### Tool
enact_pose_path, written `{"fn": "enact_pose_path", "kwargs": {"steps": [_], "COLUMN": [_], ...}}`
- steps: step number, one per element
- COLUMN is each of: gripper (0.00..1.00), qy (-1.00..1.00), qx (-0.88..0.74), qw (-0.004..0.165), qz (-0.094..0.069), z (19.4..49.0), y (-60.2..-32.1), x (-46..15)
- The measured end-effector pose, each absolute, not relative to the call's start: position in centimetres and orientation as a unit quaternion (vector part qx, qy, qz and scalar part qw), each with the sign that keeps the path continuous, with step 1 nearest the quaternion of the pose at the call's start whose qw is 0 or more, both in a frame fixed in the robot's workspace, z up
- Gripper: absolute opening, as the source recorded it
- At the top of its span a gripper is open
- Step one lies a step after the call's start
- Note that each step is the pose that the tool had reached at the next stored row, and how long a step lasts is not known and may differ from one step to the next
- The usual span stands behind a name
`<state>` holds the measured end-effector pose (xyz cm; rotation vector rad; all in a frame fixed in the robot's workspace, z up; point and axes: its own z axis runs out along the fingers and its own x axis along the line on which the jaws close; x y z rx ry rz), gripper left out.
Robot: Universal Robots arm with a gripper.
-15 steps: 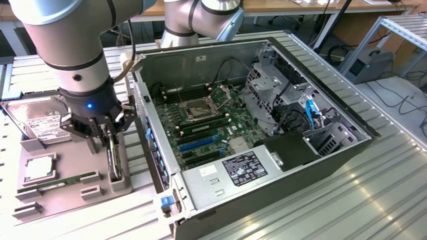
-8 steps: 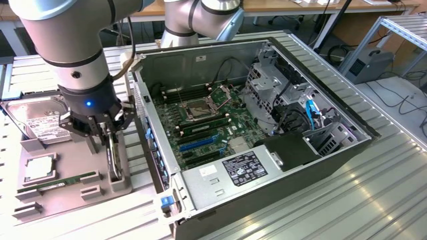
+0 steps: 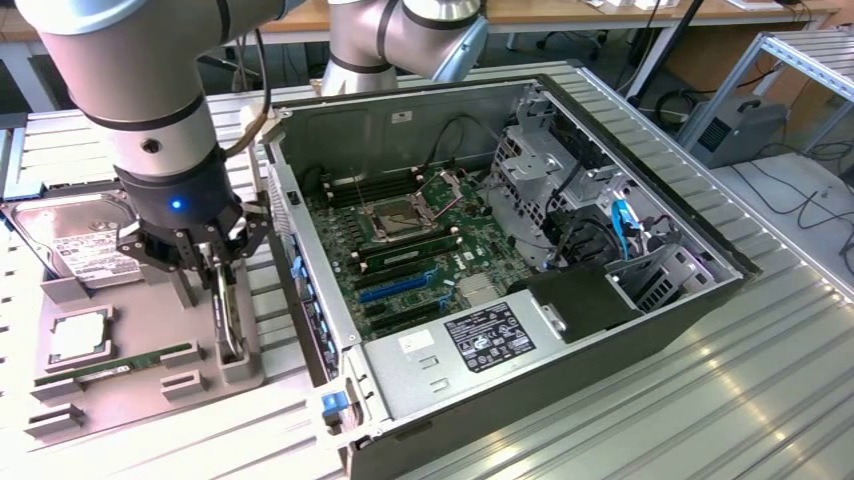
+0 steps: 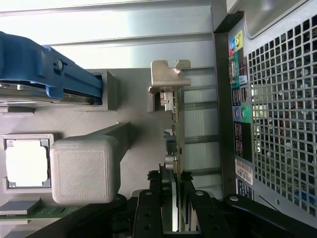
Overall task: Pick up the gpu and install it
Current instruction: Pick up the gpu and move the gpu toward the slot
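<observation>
Gripper (image 3: 223, 292) is clamping the top edge of the graphics card (image 4: 177, 124). Card is standing on edge in a grey tray (image 3: 134, 335) slot beside the computer case (image 3: 674, 305), likely keeping that edge reachable.

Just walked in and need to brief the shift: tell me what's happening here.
The robot arm's gripper is closed on the gpu, which stands on edge in its holder on the grey parts tray beside the open computer case. The card has not been lifted out yet, and the motherboard's blue expansion slot is empty.
</observation>
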<state>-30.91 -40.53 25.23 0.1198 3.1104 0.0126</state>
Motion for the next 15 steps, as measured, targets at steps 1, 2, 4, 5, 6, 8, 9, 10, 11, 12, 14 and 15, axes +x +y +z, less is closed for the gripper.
{"fn": "enact_pose_path", "kwargs": {"steps": [1,2,4,5,6,8,9,10,11,12,14,15], "gripper": [0.27,0.27,0.27,0.27,0.27,0.27,0.27,0.27,0.27,0.27,0.27,0.27], "qy": [0.999,0.999,0.999,0.999,0.999,0.999,0.999,0.999,0.999,0.999,0.999,0.999], "qx": [0.038,0.038,0.038,0.038,0.038,0.038,0.038,0.038,0.038,0.038,0.038,0.038], "qw": [0.014,0.014,0.014,0.014,0.014,0.014,0.014,0.014,0.014,0.014,0.014,0.014], "qz": [0.004,0.004,0.004,0.004,0.004,0.004,0.004,0.004,0.004,0.004,0.004,0.004], "z": [25.26,25.3,25.36,25.38,25.4,25.45,25.47,25.48,25.51,25.53,25.58,25.59], "y": [-40.53,-40.53,-40.53,-40.53,-40.53,-40.53,-40.53,-40.53,-40.53,-40.53,-40.53,-40.53], "x": [-30.92,-30.91,-30.92,-30.91,-30.91,-30.91,-30.92,-30.91,-30.92,-30.92,-30.91,-30.91]}}
